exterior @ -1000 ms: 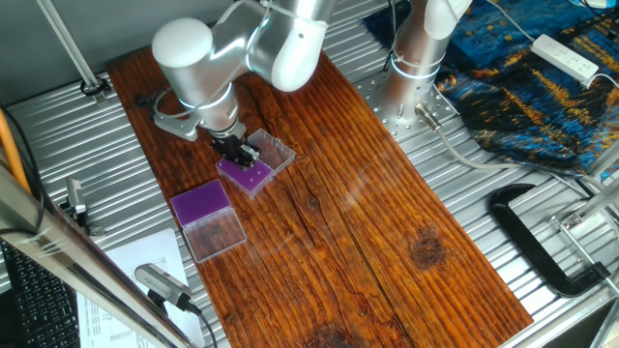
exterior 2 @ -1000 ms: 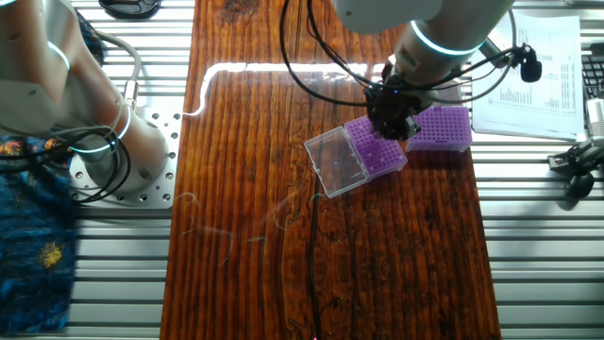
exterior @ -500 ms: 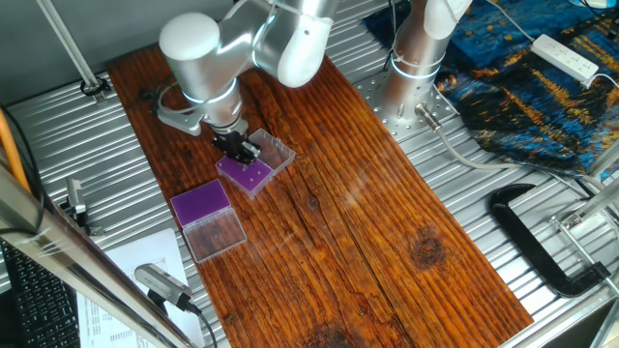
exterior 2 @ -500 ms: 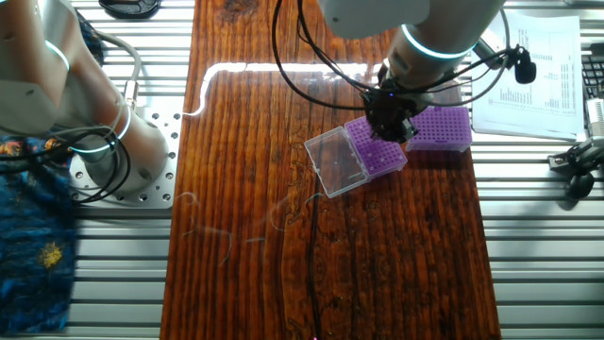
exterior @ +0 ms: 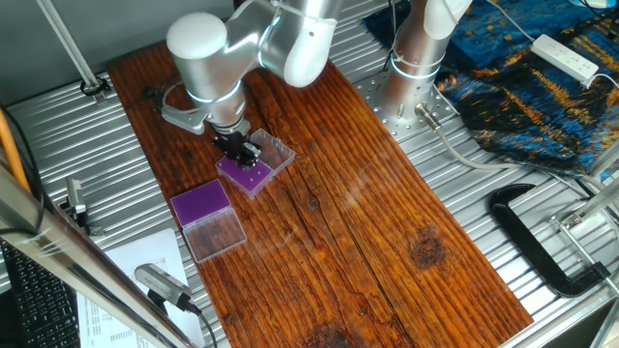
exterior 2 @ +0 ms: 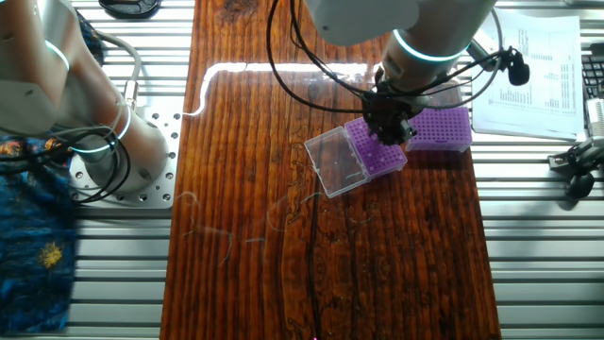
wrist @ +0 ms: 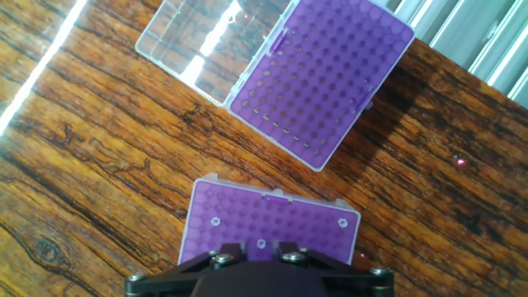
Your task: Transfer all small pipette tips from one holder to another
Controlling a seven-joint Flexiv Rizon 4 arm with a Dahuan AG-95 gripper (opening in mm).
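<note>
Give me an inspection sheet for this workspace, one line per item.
Surface: dark wooden board on ribbed metal table.
Job's things: two purple tip holders, nearer holder holding pale small pipette tips; farther holder with clear lid open.
Clutter: black clamp, printed paper.
Pincer: pincer above a holder; opening hidden.
Cables: black cables on arm.
Surroundings: blue patterned cloth, power strip.

Lighting: bright, even, overhead. We note white glare streaks on the wooden counter along its far edge in the other fixed view, and glare on the clear lid in the hand view. Shadows soft. Fixed views sharp; the hand view's bottom edge is blurred.
</note>
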